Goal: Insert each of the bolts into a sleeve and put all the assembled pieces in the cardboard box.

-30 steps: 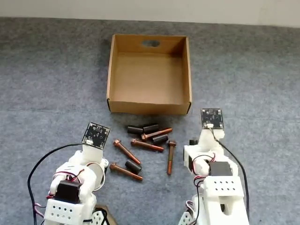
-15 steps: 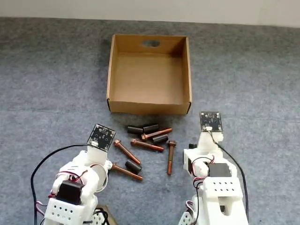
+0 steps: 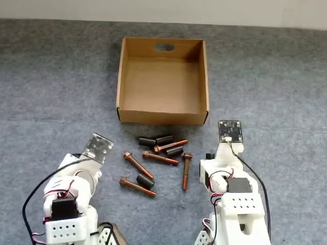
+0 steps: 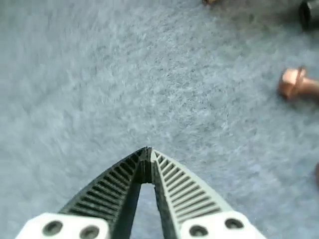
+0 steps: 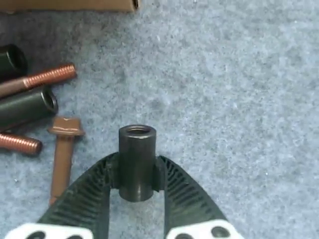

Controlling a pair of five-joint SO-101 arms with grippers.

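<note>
The right gripper (image 5: 135,167) is clamped on a short black cylindrical metal sleeve (image 5: 136,142), near the copper-coloured bolts (image 3: 159,158) lying beside the open brown cardboard box (image 3: 162,117). The left gripper (image 4: 147,153) is closed on nothing over the grey carpet (image 4: 99,74).

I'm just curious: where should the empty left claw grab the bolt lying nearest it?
Probably around the bolt shank near its head, coming from above and straddling it crosswise: it lies flat on the carpet, and a sleeve crowds its other end.
</note>
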